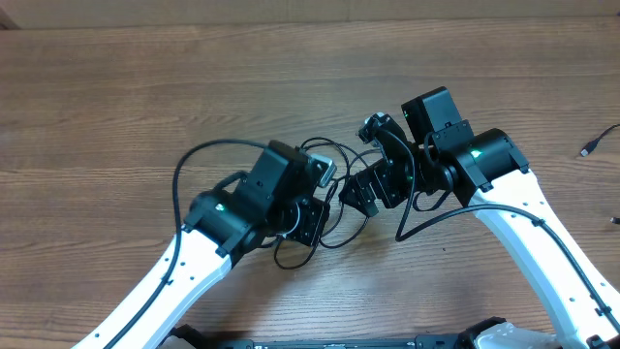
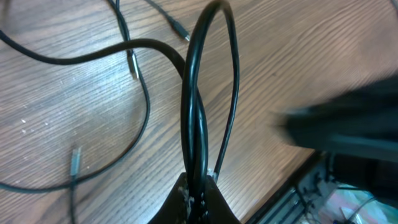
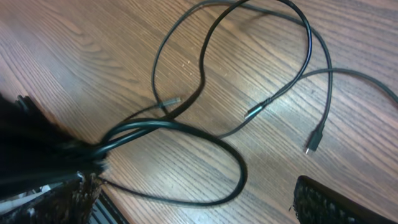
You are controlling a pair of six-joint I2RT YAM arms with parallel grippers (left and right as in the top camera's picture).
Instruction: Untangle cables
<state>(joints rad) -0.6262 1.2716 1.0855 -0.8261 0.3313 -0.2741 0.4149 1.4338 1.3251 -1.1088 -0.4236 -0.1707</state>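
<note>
My left end effector [image 2: 198, 191] is clamped tight on the cables [image 2: 194, 93], its jaws pinched together on a bundle of black strands over the middle of the bench [image 2: 298, 56]. In my left wrist view those strands rise out of the grip as a tall, narrow loop, a thick strand with a thinner one just beside it. Left of the loop, loose strands lie flat on the wood, and one of them ends in a small metal plug [image 2: 132, 65]. From overhead, more cable loops curl on the far side and the near side of that wrist. Just to the right, my right end effector [image 3: 193, 186] faces the left one, close to it, though I cannot tell whether they touch. Its jaws stand wide apart and hold nothing; one finger [image 3: 336, 202] shows at the lower right of my right wrist view, and a cable loop sticks out in the air between the two. At the bench's right edge a stray cord end [image 1: 588, 147] lies well apart from the tangle
</note>
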